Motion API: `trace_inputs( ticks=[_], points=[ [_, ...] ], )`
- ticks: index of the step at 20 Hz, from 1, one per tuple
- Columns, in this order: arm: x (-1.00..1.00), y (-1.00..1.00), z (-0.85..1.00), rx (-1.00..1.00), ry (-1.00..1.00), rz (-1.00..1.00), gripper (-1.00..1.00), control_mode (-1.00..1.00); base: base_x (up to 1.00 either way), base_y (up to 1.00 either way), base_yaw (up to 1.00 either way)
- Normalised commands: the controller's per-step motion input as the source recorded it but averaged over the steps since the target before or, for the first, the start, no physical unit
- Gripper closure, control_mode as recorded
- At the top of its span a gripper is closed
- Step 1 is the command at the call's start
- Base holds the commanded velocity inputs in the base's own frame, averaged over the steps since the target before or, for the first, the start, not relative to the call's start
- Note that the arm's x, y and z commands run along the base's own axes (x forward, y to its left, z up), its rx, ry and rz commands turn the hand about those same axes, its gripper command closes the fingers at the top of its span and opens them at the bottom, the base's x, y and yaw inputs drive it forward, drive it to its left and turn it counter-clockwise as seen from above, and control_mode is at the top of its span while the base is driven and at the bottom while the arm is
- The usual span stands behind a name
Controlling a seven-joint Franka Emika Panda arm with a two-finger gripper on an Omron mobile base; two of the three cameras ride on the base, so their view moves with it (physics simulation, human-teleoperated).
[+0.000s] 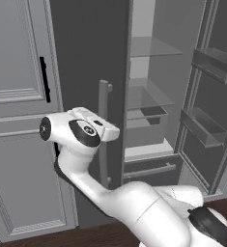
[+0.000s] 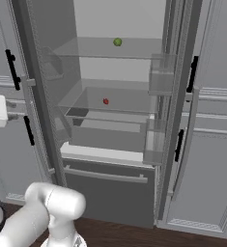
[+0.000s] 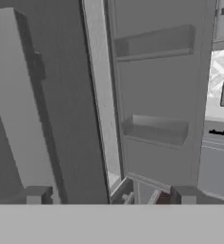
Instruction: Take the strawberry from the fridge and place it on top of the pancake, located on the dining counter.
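Fridge (image 2: 110, 72) doors open, strawberry (image 2: 106, 101) on mid glass shelf, untouched. My gripper (image 3: 154, 194) sits off by the door; can't tell if fingers are apart. Grab, carry, pancake drop all left.

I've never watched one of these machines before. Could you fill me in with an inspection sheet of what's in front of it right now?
Surface: glass shelves inside the fridge, whose doors stand open.
Job's things: strawberry lies on the middle shelf, untouched.
Clutter: one small green round fruit on the shelf above.
Grippers: gripper is outside the fridge, facing an open door with its bins; jaws apart, holding nothing.
Cables: nothing seen.
Surroundings: panelled grey cabinets with black handles on both sides of the fridge; dark wood floor below.
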Motion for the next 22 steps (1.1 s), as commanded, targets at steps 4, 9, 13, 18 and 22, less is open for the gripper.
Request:
trace_inputs(
  ticks=[4,9,13,18,22],
  points=[
    [-0.35,-1.00,0.02,0.61,0.05,0.11,-1.00,-1.00,0.00,0.00,0.00],
    [0.02,-1.00,0.00,0.86,0.28,0.02,-1.00,-1.00,0.00,0.00,0.00],
    [0.15,-1.00,0.00,0.92,0.36,0.00,-1.00,-1.00,0.00,0.00,0.00],
    [0.47,-0.80,0.00,0.90,0.38,0.03,-1.00,-1.00,0.00,0.00,0.00],
    [0.65,-0.51,0.13,0.87,0.45,0.06,-1.00,-1.00,0.00,0.00,0.00]
  ],
)
